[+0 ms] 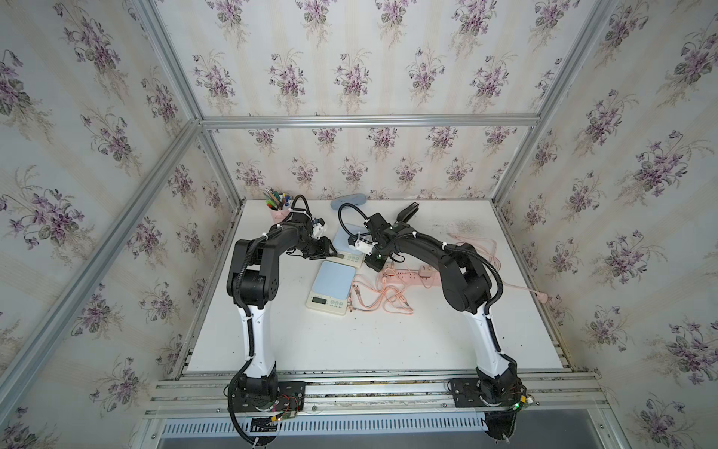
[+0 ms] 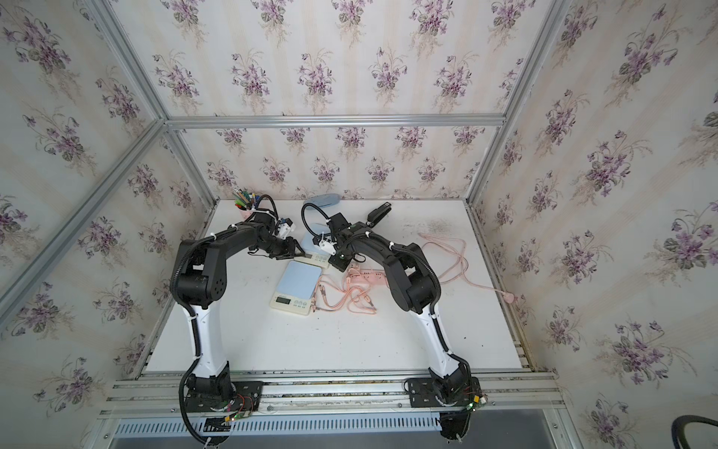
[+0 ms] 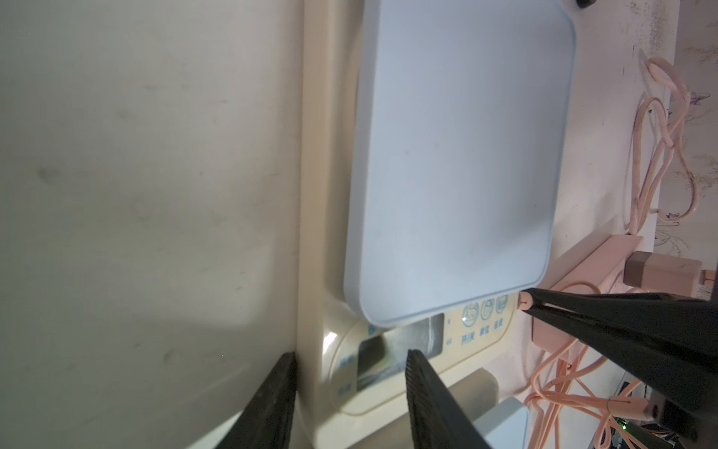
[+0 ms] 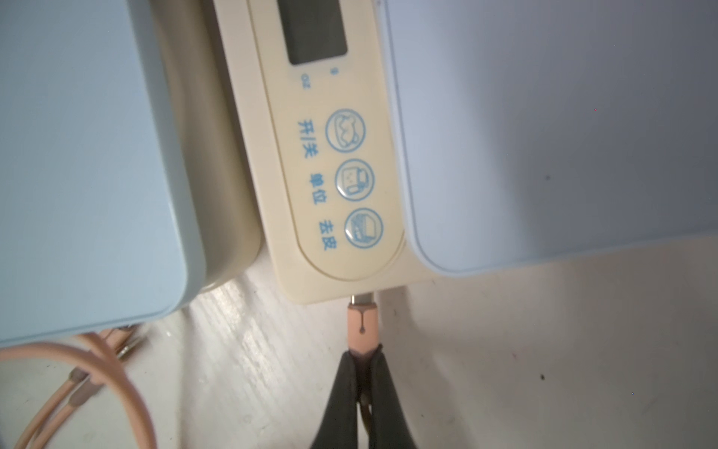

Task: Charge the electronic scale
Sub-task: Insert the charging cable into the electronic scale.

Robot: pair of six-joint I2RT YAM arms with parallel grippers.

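Observation:
Two cream electronic scales with pale blue plates lie side by side. The far scale (image 1: 351, 258) (image 3: 458, 155) (image 4: 342, 163) is partly under my wrists, and the near scale (image 1: 332, 285) (image 4: 77, 155) stands free. My right gripper (image 4: 363, 352) (image 3: 524, 301) is shut on a pink cable plug (image 4: 362, 326). The plug's metal tip meets the side of the far scale below its buttons. My left gripper (image 3: 349, 355) (image 1: 330, 252) is open, straddling that scale's opposite front corner. One finger lies against its side wall and the other sits over the display.
A pink power strip (image 1: 408, 278) with an adapter (image 3: 660, 272) lies right of the scales. Loose pink cables (image 1: 380, 299) with several plugs sprawl beside the near scale. A pen cup (image 1: 277, 208), a blue object (image 1: 347, 202) and a black stapler (image 1: 408, 212) stand at the back.

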